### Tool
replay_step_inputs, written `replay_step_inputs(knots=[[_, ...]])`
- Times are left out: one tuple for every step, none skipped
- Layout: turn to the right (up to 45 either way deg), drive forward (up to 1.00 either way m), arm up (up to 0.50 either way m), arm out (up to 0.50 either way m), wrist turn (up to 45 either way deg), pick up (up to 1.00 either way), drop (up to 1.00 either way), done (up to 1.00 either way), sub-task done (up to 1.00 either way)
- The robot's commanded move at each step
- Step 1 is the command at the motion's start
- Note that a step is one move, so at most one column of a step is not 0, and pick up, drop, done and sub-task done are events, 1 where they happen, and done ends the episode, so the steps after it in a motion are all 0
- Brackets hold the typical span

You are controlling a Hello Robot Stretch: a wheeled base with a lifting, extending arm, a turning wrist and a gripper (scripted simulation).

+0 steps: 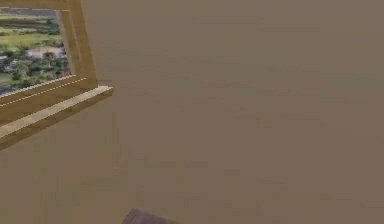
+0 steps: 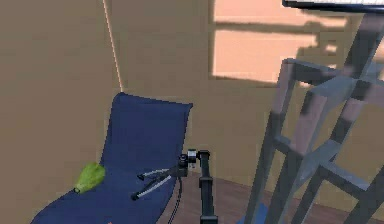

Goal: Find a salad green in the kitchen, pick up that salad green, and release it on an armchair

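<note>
While near gripper (image 2: pixel 141 186), green lump (image 2: pixel 90 177) on chair (image 2: pixel 146 124)

In the forward view, a window (image 1: pixel 35 45) sits in the upper left corner with its sill (image 1: pixel 55 108) directly below it, and a wall (image 1: pixel 240 100) takes up everything to the right. A small object (image 1: pixel 150 217), too cut off to identify, pokes up at the bottom edge, left of the middle. In the arm side view, an armchair (image 2: pixel 150 130) stands at the lower left with its back toward the wall behind it. A salad green (image 2: pixel 90 178) lies on the seat, toward the left side. The arm (image 2: pixel 205 190) rises from the bottom edge, just right of the armchair, and the gripper (image 2: pixel 140 187) reaches left in front of the seat, right of the salad green. A tall legged frame (image 2: pixel 300 130) stands on the floor (image 2: pixel 235 195) at the right, with a flat top (image 2: pixel 335 5) on it at the upper edge.
</note>
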Motion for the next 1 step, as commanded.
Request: replay_step_inputs(knots=[[0.0,0.0,0.1,0.0,0.0,0.0,0.0,0.0,0.0]])
